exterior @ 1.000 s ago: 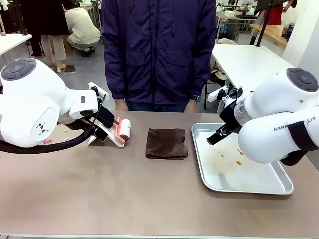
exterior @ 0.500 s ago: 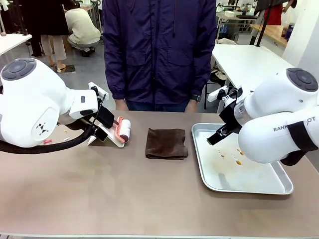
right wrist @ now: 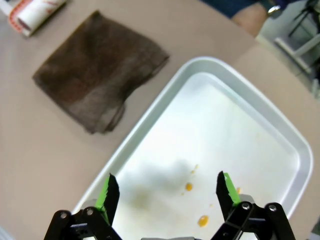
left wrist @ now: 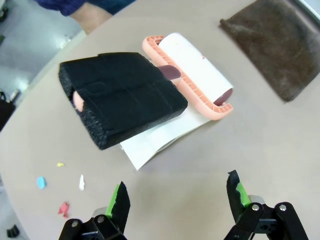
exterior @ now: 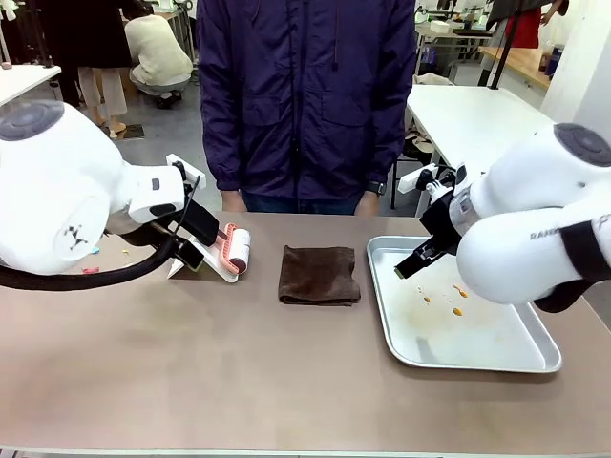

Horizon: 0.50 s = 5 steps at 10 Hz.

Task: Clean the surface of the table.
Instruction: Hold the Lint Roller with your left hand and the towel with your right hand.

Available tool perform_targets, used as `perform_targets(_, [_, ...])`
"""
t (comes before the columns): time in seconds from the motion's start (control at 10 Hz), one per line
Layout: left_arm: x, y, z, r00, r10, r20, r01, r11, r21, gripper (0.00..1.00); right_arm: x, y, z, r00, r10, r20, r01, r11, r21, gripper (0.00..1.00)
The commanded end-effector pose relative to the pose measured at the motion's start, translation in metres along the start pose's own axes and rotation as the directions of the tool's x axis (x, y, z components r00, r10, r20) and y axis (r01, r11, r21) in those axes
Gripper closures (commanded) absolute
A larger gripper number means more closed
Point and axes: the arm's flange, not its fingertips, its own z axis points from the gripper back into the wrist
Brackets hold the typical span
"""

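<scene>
The taupe-brown table point(exterior: 220, 372) carries small coloured crumbs point(left wrist: 41, 182) near its left end, also seen as crumbs point(exterior: 89, 270) in the front view. A lint roller point(left wrist: 192, 72) with a pink frame, a white roll and a black foam handle point(left wrist: 122, 95) lies on a white stand. My left gripper point(left wrist: 177, 200) hovers open above the table beside the roller point(exterior: 234, 250), holding nothing. A folded brown cloth point(exterior: 319, 275) lies mid-table. My right gripper point(right wrist: 167, 192) hangs open over the silver tray point(right wrist: 150, 117), with nothing between its fingers.
The tray point(exterior: 382, 286) at the right has orange spots point(right wrist: 188, 186) on its floor. A person in a dark blue jacket point(exterior: 305, 95) stands at the far edge, hands point(exterior: 231, 200) resting by the table. White tables stand behind.
Both arms have shifted only slightly. The grippers stay open and nothing on the table has moved.
</scene>
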Motion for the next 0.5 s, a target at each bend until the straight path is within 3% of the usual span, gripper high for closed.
perform_targets(0.0, [-0.033, 0.008, 0.051, 0.999, 0.040, 0.020, -0.038, 0.995, -0.095, 0.00, -0.017, -0.013, 0.048, 0.994, -0.103, -0.027, 0.106, 0.988, 0.115, 0.00])
perform_targets(0.2, [-0.055, 0.014, 0.093, 0.990, 0.109, 0.087, -0.092, 0.980, -0.178, 0.00, -0.023, -0.021, 0.079, 0.936, -0.349, -0.051, 0.352, 0.924, 0.146, 0.00])
perform_targets(0.4, [-0.089, 0.041, 0.136, 0.961, 0.257, 0.104, -0.210, 0.918, -0.335, 0.00, -0.046, -0.045, 0.116, 0.873, -0.485, -0.060, 0.471, 0.802, 0.369, 0.00])
